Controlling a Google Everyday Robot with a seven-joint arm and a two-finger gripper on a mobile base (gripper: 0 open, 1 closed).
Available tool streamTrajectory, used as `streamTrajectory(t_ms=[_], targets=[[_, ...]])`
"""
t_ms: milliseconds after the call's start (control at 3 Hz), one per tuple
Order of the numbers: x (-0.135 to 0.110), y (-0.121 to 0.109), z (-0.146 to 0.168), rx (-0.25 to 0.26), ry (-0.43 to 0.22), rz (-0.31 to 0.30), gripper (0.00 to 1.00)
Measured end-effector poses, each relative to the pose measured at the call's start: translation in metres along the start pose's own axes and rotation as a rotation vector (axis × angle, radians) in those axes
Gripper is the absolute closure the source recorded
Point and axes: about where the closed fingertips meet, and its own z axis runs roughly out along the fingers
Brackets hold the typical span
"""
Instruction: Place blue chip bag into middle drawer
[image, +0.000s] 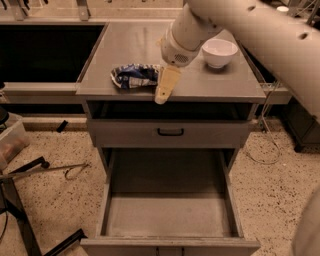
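The blue chip bag (134, 76), shiny blue and white foil, lies on the grey cabinet top (125, 45) near its front left. My gripper (165, 89) hangs down just right of the bag, at its right edge, over the front edge of the top. The middle drawer (167, 215) stands pulled out wide below, deep, with tall grey side walls and a bare flat floor. I see nothing inside it.
A white bowl (219, 51) stands on the top at the right, behind my arm (260, 35). A shallow grey drawer with a black handle (170, 132) sits closed above the open one. A clear bin (11, 140) and metal legs (30, 175) are on the floor at left.
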Motion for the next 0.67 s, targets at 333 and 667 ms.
streamTrajectory(t_ms=[333,667], targets=[[-0.020,-0.025,0.049,0.005,-0.069,-0.040,0.00],[-0.039,-0.043,0.086,0.001,-0.122,-0.074,0.00]])
